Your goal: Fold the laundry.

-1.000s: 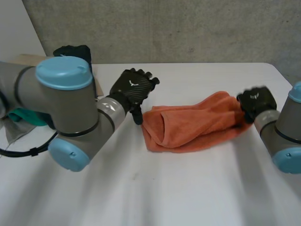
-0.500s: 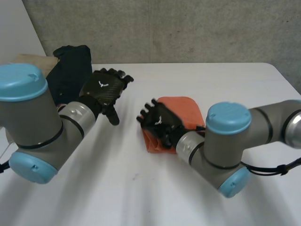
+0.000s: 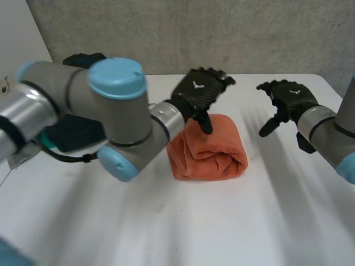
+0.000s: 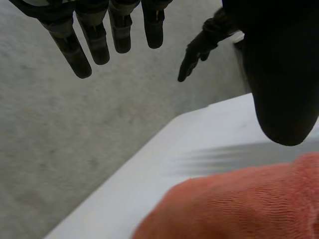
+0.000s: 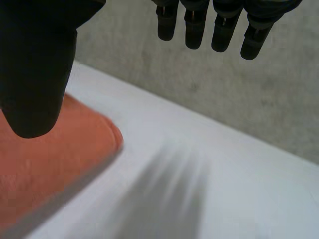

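Towel (image 3: 209, 148) lies mid-table in the head view, an orange terry bundle folded into a thick, roughly square pad with rounded, rolled edges and a soft crease curling across its near side. The left hand (image 3: 197, 94) hovers over the towel's far edge, fingers spread and relaxed, thumb hanging down towards the cloth. It grasps nothing, and I judge it is placed there to press or smooth the fold. The right hand (image 3: 288, 98) is off to the towel's right, clear of it, its fingers likewise loose and empty, which suits a fold that needs no holding from that side. The table (image 3: 166, 221) is smooth, matt white, backed by a rough grey wall (image 3: 233, 33). Dark clothes (image 3: 83, 60) lie heaped at the far left behind the left arm, probably waiting their turn

In the left wrist view, the hand's black fingers (image 4: 79, 50) reach straight out past the table's far edge. The thumb is a blunt, rounded shape just above the towel (image 4: 239, 204), whose looped weave shows as fine ribbing. Nothing lies between thumb and fingers. The right hand (image 4: 198, 52) shows beyond, fingers drooping

In the right wrist view, the fingers (image 5: 219, 30) are straight, slightly apart and released. The thumb hangs over a plump, rounded corner of the towel (image 5: 50, 164) without gripping it, and bare table lies under the palm. Cloth this springy may loosen unless it is pressed flat
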Controlling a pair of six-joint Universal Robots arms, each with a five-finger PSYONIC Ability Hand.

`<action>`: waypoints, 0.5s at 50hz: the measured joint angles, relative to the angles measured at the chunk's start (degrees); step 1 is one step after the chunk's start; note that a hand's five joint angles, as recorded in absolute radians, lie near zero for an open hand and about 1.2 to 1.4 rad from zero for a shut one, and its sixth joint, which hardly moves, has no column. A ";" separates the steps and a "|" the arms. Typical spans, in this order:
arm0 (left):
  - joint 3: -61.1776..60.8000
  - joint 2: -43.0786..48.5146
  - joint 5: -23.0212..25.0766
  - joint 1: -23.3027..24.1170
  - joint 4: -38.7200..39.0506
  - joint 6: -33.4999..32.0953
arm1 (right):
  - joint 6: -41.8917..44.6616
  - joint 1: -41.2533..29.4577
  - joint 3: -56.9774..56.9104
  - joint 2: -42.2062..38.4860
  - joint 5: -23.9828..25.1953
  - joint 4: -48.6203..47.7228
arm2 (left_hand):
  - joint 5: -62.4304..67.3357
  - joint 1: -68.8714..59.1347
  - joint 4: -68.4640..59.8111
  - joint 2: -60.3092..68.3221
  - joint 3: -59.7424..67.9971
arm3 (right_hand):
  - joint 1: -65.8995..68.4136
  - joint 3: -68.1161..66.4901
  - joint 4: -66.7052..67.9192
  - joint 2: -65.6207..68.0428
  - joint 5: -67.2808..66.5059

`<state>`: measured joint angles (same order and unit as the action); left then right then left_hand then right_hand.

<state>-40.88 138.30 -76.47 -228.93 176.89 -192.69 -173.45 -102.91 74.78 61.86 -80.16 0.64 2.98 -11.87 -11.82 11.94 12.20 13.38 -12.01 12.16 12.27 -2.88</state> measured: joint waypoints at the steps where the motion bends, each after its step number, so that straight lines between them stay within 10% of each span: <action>1: 2.19 1.98 -0.03 0.35 -0.84 0.16 | 0.16 0.38 -0.47 -0.72 0.18 0.68 | 0.00 0.00 0.00 0.00 0.00 | 0.00 0.00 0.00 0.00 0.00; 25: 13.61 16.47 -9.64 -1.28 -14.47 -6.84 | 3.36 -2.44 -9.21 -11.80 9.31 7.29 | 0.00 -0.02 0.00 -0.05 0.00 | 0.00 0.00 0.00 0.00 0.00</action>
<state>-27.27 154.77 -86.10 -230.21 162.42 -199.53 -170.09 -105.34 65.57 50.07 -70.85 7.93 2.98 -11.89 -11.82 11.89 12.20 13.38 -12.01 12.16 12.27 -2.88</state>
